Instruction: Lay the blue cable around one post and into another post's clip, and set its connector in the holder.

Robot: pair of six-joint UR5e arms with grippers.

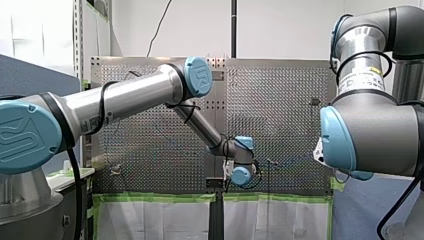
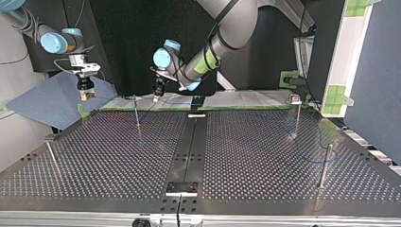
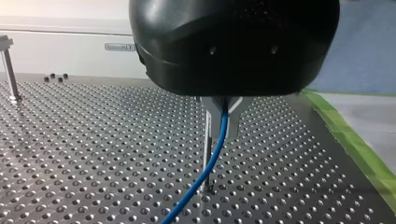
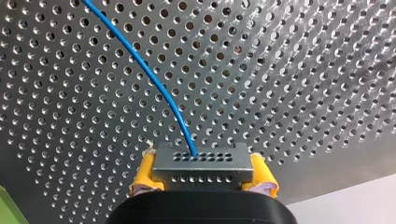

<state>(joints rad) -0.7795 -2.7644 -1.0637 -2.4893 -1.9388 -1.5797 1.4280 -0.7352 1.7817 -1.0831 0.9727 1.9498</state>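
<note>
Connector [image 4: 201,168], a grey block with rows of small holes, is clamped between the yellow pads [image 4: 145,173] of my right gripper [image 4: 201,173]. The jaws are closed on its two short sides. The blue cable [image 4: 154,79] leaves the connector's face ahead of the gripper and curves away over the perforated table [image 4: 303,70].

Top view: my right gripper [image 2: 85,94] hangs in the upper left of the frame, raised above the table's far left corner. My left gripper [image 2: 156,97] is in the upper centre, tips pointing down near the table's far edge. A thin post [image 2: 137,116] stands near it, slightly to its left in the frame. A post with a clip on top [image 2: 296,118] stands in the right part of the frame, well apart from both grippers.

Left wrist view: the metal fingers [image 3: 236,119] of my left gripper [image 3: 223,116] are closed on the blue cable [image 3: 212,161]. The cable runs from between them down toward the table. The thin post [image 3: 206,144] stands just beside the cable, under the gripper; contact between the two cannot be determined.

Front view: my left arm [image 1: 125,97] reaches from the left edge to the lower centre of the frame.
</note>
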